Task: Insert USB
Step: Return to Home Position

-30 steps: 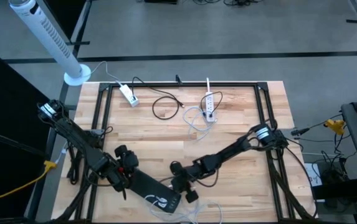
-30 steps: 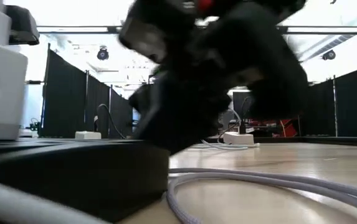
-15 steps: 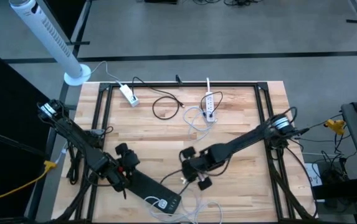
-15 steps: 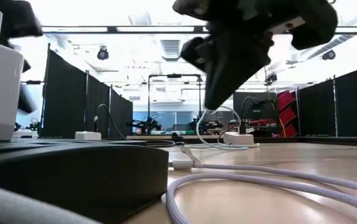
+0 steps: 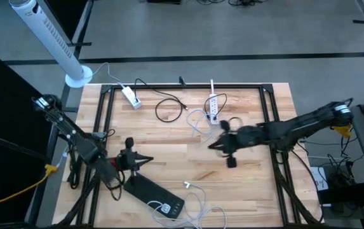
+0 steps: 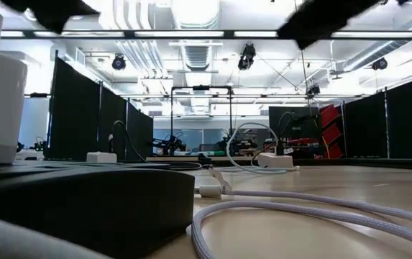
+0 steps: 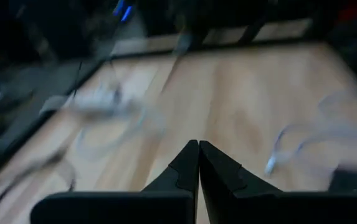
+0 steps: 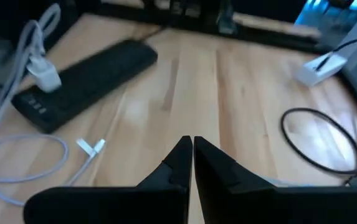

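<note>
**USB plug loose on the surface, both claws empty**

Your USB plug lies on the wooden surface, just beside the black power strip and touching neither claw. Your left claw, tips pressed together, hangs near the strip's far end. Your right claw, likewise pressed together, hangs mid-surface near the white power strip.
</note>
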{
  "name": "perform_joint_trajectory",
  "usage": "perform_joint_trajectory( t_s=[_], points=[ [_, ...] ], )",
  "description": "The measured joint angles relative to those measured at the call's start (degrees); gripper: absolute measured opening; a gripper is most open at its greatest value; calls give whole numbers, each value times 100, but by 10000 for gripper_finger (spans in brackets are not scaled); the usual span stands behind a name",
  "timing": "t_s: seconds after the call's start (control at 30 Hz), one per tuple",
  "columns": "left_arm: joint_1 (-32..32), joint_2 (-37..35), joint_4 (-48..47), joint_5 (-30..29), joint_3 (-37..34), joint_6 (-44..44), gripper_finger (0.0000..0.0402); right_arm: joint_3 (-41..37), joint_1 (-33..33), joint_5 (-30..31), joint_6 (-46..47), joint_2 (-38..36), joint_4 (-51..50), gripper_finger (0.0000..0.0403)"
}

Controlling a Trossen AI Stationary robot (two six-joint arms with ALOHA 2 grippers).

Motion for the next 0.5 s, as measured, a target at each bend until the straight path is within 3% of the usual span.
perform_joint_trajectory(
  t_s=[0.1,0.2,0.37,0.5],
  points=[
    [500,-353,2115,1296,-644,1443,0,-722,0,2,-17,-821,883,0],
    [1229,-702,3461,2304,-1194,2039,0,-1434,0,2,-148,-1374,1849,0],
    [2416,-1169,3636,2650,-1777,1846,0,-2244,0,-1,-223,-1771,2949,0],
    [2888,-1699,2975,2651,-1982,1649,0,-2501,0,2,-178,-2065,2825,0]
  ],
)
